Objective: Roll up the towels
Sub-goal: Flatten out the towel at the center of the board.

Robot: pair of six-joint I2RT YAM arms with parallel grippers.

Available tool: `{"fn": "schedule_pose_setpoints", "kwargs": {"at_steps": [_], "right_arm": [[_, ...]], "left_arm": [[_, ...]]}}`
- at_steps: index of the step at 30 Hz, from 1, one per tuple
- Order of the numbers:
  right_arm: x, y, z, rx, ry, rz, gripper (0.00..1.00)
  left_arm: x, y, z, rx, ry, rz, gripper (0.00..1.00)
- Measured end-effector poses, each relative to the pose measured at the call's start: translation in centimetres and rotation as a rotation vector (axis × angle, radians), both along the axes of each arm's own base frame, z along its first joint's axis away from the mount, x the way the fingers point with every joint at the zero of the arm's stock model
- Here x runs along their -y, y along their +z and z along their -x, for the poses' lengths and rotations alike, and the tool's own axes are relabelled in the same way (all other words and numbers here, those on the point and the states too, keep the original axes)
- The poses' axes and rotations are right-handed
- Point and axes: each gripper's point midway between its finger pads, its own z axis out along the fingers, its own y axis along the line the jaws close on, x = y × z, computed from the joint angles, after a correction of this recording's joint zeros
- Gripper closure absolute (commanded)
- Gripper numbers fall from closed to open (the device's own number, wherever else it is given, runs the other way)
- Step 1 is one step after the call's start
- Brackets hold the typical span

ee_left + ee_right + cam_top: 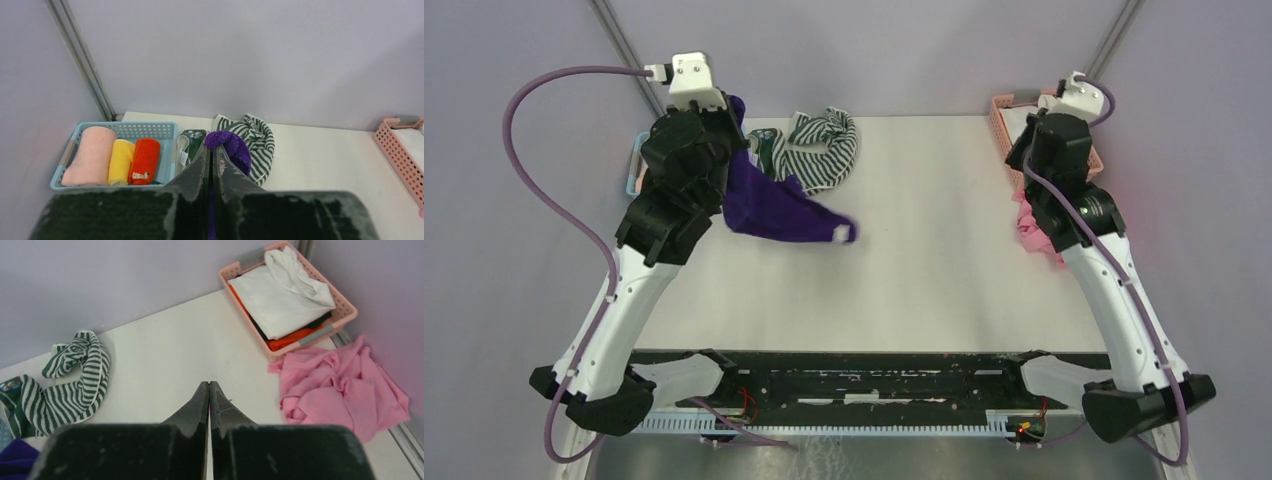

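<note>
The purple cloth hangs from my left gripper and swings free above the table at centre left. In the left wrist view the left gripper is shut on the purple cloth, which bulges over the fingertips. The green-and-white striped towel lies crumpled at the back of the table; it also shows in the left wrist view and the right wrist view. My right gripper is shut and empty, held above bare table near the right edge.
A blue basket at back left holds pink, yellow and red rolled towels. A pink basket at back right holds a white cloth and orange and dark fabric. A crumpled pink cloth lies beside it.
</note>
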Motion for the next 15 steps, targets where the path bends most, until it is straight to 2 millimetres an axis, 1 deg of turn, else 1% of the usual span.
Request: {"fn": "schedule_pose_setpoints", "kwargs": {"at_steps": [2, 3, 5, 6, 8, 9, 11, 13, 15], "right_arm": [[-1.3, -0.1, -1.7, -0.031, 0.06, 0.018, 0.8], [-2.3, 0.0, -2.6, -0.041, 0.107, 0.021, 0.73], [-4.6, 0.2, -3.7, -0.048, 0.222, 0.012, 0.66], [-5.6, 0.1, -3.9, -0.052, 0.275, 0.003, 0.64], [-8.1, -0.8, -3.9, -0.071, 0.401, -0.018, 0.61], [-9.3, -1.6, -3.8, -0.085, 0.459, -0.028, 0.6], [-11.6, -3.8, -3.5, -0.134, 0.561, -0.046, 0.58], [-13.5, -6.6, -3.1, -0.202, 0.639, -0.057, 0.56], [-14.8, -9.6, -2.7, -0.281, 0.696, -0.066, 0.53]], "left_arm": [[0.5, 0.3, -0.7, -0.004, -0.008, -0.007, 0.97], [1.0, 0.6, -1.2, -0.006, -0.015, -0.009, 0.97], [2.2, 1.0, -2.5, -0.01, -0.043, -0.012, 0.97], [2.8, 0.8, -3.0, -0.016, -0.06, -0.016, 0.97], [4.2, 0.0, -3.9, -0.041, -0.104, -0.031, 0.97], [4.8, -0.5, -4.3, -0.057, -0.123, -0.039, 0.97], [6.4, -1.5, -5.2, -0.095, -0.18, -0.057, 0.97], [8.1, -2.2, -6.1, -0.122, -0.238, -0.063, 0.97], [9.6, -2.3, -6.8, -0.137, -0.297, -0.061, 0.97]]}}
